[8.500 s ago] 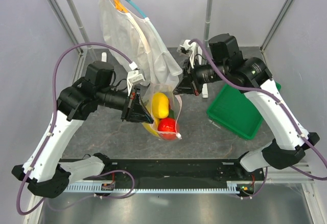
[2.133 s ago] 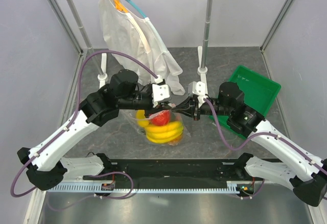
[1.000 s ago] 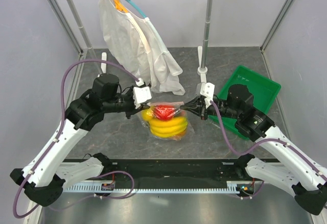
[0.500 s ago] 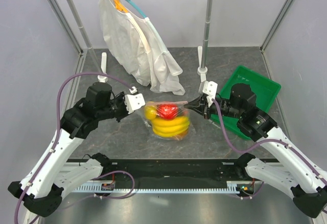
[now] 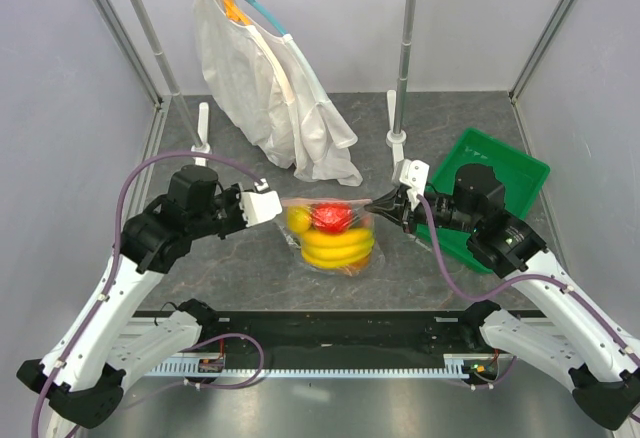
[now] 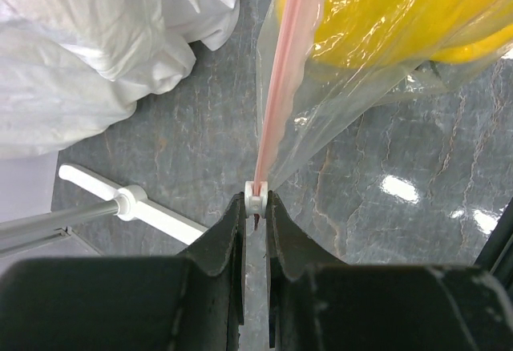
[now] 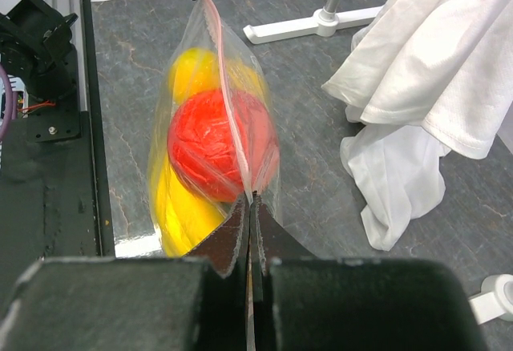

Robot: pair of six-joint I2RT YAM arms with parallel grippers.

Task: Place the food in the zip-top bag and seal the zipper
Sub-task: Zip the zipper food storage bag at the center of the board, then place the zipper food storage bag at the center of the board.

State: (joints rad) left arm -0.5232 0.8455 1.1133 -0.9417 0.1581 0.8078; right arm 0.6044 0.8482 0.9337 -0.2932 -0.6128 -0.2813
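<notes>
1 zip-top bag (image 5: 345, 258) is stretched taut over the middle of the table (image 5: 240, 273), the food (image 7: 210, 144) inside: banana bunch (image 5: 338, 249), red piece (image 5: 328, 218). Its zipper (image 7: 225, 94) looks closed along its length, the left gripper (image 6: 255, 203) and right gripper (image 7: 250, 201) each clamped on an end, so I'd say only letting go remains

Zip-top bag held across its mouth by both grippers, food inside.

The zip-top bag (image 5: 318, 267) hangs above the grey table (image 5: 230, 268), between the arms. Its zipper (image 5: 330, 201) runs straight from the left gripper (image 5: 281, 207), closed on the left corner, to the right gripper (image 5: 379, 204), closed on the right corner. Inside are a round red piece, a small yellow piece (image 5: 298, 220) beside it and a yellow banana bunch (image 5: 340, 248) below. A green tray (image 5: 505, 168) sits at right; a white garment (image 5: 270, 88) hangs behind.
</notes>
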